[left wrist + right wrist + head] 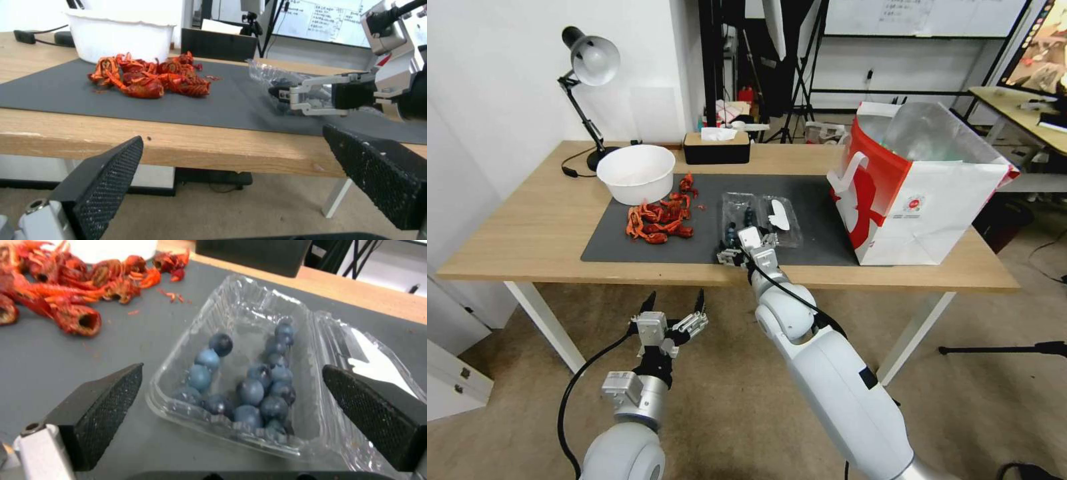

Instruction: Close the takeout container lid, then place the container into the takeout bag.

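Black textured fingertips [106, 400] of the right gripper [231, 416] stand spread wide on either side of the takeout container [240, 386], grasping nothing — the blueberries [249, 390] sit in the tray between them. Outward from there, the lid [373, 363] lies flat and open beside the tray, its white label facing up, at the right of the right wrist frame.

In the head view the right gripper [746, 252] hovers at the near edge of the dark mat [627, 247], centre frame, just at the container [757, 217]. Lower left of centre, the left gripper [674, 303] hangs below the table [527, 227] edge, fingers released and parted, holding nothing. The takeout bag [920, 193] stands upright at the right of the frame, mouth open, well apart from the container. Red crayfish shells [660, 217] and a white bowl [636, 173] lie to the left.

Risk, as I judge it: the thin clear plastic may buckle or skid on the mat if squeezed across the tray — berries could spill while the lid remains unlatched.
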Tool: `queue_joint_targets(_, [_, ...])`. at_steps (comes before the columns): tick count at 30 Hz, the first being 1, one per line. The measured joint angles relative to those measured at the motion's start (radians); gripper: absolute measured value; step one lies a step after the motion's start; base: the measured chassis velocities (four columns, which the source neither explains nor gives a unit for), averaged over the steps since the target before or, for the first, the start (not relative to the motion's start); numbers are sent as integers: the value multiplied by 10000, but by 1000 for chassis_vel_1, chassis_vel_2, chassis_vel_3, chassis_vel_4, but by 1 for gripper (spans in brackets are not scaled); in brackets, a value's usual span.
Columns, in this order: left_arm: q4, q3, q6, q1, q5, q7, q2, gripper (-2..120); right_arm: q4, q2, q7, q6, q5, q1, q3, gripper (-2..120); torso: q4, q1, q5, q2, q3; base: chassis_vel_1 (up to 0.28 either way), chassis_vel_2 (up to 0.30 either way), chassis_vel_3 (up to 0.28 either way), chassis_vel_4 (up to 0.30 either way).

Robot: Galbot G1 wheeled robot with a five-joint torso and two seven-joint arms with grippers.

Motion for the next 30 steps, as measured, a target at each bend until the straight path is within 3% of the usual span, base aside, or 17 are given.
queue_joint_targets(6, [-21,-8,-4,24,19,-5,-17,100,307,-55,-47,638,268,-273,69,100,1,0,1,0,0,0,0,0,0])
queue_joint_targets(16, [-98,-10,-53,130,72,12,-63,100,2245,-988,-51,3118,1390,-2041,1109,100,0,0,3,0,-1,0,0,0,0])
queue_joint_targets(22, [-88,84,-158,145,67,60,45,100,4001,-1483,-131,4777,1649,-4603,2281,100,-1,-2,3,0,0,0,0,0,0])
queue_joint_targets(30, [-156,116,-342,371,110,101,71,100,5372,-1096,-464,6282,695,-7721,3153,100,0,-3,1,0,0,0,0,0,0])
